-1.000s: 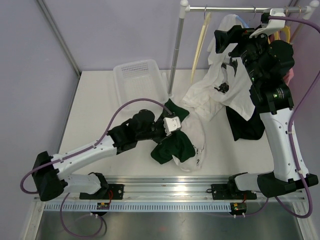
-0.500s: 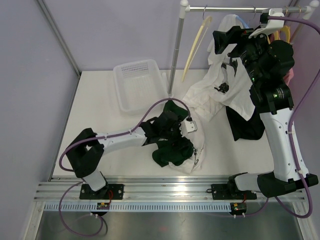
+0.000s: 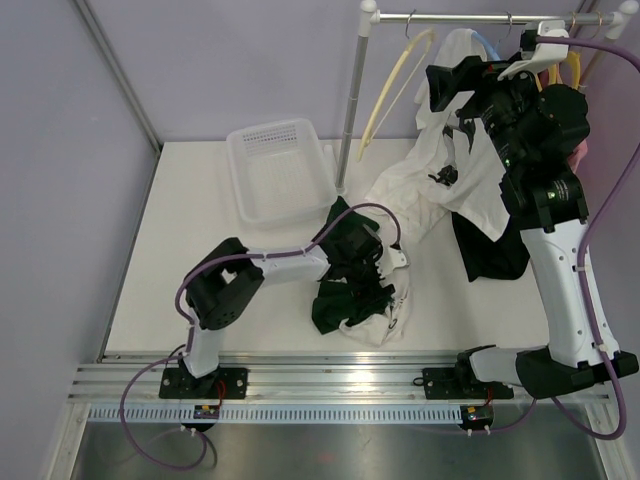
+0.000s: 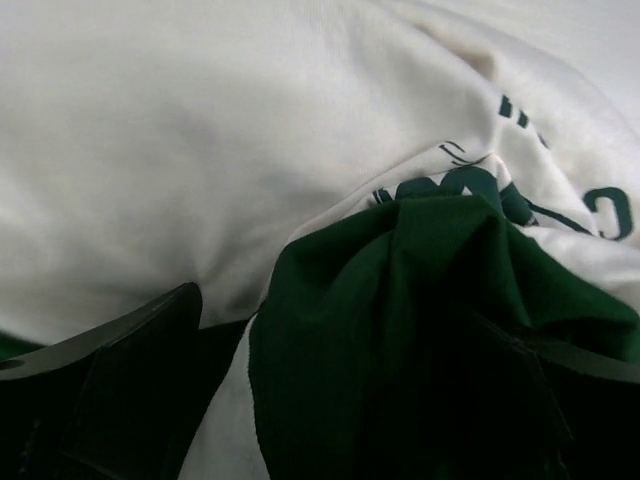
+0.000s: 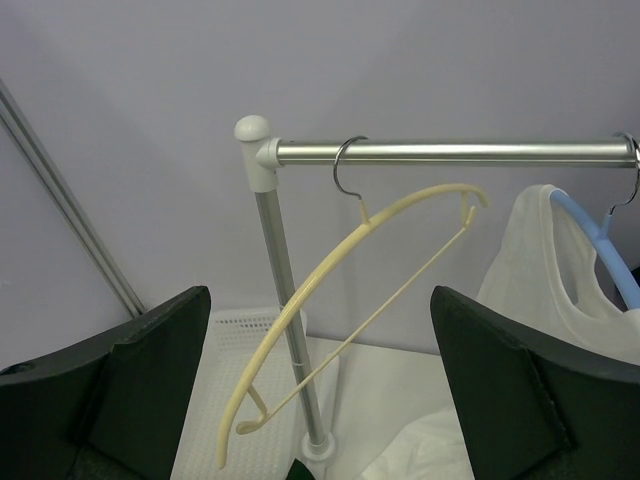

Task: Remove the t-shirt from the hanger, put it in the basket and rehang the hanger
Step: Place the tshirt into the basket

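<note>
A bare cream hanger point(image 3: 392, 82) point(image 5: 340, 290) hangs tilted on the rail point(image 3: 450, 16). A dark green and white t-shirt with green print point(image 4: 200, 150) lies crumpled on the table. My left gripper point(image 3: 365, 262) point(image 4: 340, 400) is open right over the green cloth, which lies between its fingers point(image 4: 120, 360). My right gripper point(image 3: 447, 85) point(image 5: 320, 340) is open, up by the rail and facing the cream hanger, with nothing in it. A white t-shirt point(image 3: 455, 150) point(image 5: 545, 270) hangs on a blue hanger point(image 5: 600, 235) and drapes down to the table.
A white perforated basket point(image 3: 280, 170) stands at the back left beside the rack's upright pole point(image 3: 350, 110) point(image 5: 285, 330). A black garment point(image 3: 492, 255) hangs down under my right arm. More hangers crowd the rail's right end point(image 3: 580, 50).
My left gripper has opened and let go of the green and white t-shirt, and its arm has folded in over the pile. The cream hanger has swung outward to the left. The right arm is still.
</note>
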Action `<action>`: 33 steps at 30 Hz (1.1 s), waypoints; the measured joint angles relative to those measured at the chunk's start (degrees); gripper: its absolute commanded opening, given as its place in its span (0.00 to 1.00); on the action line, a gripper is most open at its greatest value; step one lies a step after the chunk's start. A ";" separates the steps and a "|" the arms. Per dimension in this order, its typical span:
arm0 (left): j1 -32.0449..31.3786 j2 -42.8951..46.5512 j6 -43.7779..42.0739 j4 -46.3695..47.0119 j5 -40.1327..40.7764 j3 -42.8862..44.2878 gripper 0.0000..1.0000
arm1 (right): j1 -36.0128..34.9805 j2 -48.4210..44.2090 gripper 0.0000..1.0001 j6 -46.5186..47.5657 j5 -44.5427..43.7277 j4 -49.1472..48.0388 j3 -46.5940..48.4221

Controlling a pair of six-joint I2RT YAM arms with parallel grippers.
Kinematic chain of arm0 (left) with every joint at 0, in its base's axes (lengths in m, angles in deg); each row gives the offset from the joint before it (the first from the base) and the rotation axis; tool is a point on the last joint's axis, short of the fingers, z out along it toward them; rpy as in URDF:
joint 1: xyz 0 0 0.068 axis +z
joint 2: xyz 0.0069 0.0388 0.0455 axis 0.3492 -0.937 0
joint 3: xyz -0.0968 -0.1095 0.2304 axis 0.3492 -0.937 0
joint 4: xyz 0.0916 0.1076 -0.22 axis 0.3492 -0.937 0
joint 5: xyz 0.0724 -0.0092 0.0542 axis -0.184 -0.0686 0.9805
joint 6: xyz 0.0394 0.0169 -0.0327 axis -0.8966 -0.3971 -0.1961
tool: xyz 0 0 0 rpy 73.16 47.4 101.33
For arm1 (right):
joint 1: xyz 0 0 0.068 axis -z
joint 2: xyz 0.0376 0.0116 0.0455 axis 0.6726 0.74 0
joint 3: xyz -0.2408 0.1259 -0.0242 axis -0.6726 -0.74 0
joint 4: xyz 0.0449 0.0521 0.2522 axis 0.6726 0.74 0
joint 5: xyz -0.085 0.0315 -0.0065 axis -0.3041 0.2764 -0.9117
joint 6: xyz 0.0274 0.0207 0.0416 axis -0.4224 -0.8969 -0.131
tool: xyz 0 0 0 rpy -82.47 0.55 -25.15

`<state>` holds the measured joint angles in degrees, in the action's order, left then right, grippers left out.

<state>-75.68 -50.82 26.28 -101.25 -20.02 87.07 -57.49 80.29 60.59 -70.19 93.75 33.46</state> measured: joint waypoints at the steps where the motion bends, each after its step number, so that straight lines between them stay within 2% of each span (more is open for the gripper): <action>1: -0.31 -0.98 0.20 -0.63 0.72 0.63 0.95 | 0.02 -0.13 0.99 0.04 0.04 -0.02 -0.22; 4: -1.75 -2.73 0.22 -2.62 3.39 3.04 0.73 | 0.02 -0.42 0.99 0.20 0.02 -0.22 -0.83; 5: -2.45 -3.08 0.07 -3.21 4.46 3.67 0.48 | 0.00 -0.52 0.99 0.22 0.02 -0.24 -1.01; 7: -4.61 -3.67 -0.26 -4.33 6.82 4.79 0.21 | 0.02 -0.68 1.00 0.37 0.00 -0.31 -1.27; 8: -5.70 -3.74 -0.68 -4.55 8.24 5.07 0.00 | 0.02 -0.81 0.99 0.42 0.00 -0.28 -1.44; 15: -7.67 -2.51 -2.01 -3.85 11.34 4.24 0.00 | 0.02 -1.70 0.99 0.59 0.00 -0.42 -2.23; 21: -6.97 6.84 -0.59 -6.21 13.64 -1.55 0.00 | 0.02 -2.73 0.99 0.61 -0.04 -1.09 -2.78; 33: 6.25 32.35 3.63 -9.33 15.87 -1.53 0.00 | 0.00 -3.48 0.99 0.59 -0.04 -1.97 -2.95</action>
<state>-69.43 -18.47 29.91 -110.58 -4.16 85.54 -57.49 76.82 61.18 -70.24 91.78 30.51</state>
